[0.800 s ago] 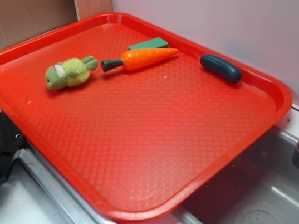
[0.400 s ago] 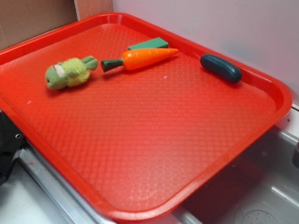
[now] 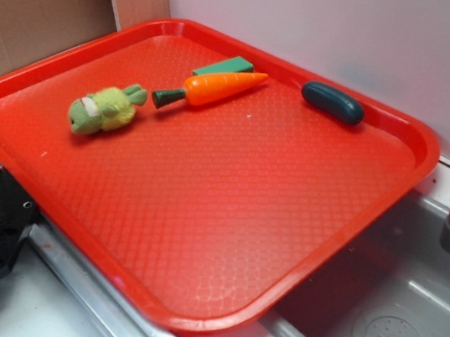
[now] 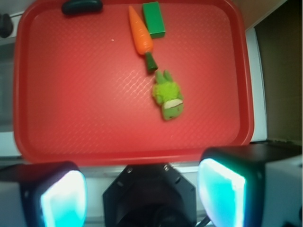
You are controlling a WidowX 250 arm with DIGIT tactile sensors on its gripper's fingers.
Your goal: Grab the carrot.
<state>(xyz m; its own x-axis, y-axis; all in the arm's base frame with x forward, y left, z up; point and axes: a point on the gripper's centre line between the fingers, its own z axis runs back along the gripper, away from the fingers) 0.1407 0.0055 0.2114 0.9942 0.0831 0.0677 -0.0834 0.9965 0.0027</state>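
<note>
Orange plastic carrot (image 4: pixel 140 30) lies untouched at the tray's (image 4: pixel 85 123) twelve o'clock beside a green block (image 4: pixel 154 19). My gripper (image 4: pixel 142 189) hangs spread wide and empty at six o'clock, off the tray.

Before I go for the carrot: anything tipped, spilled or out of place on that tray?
Nothing stands out. The carrot lies flat on the red tray, a green block close behind it, the plush toy near its stem end and the cucumber apart by the far rim. The claw is open, well clear.
</note>
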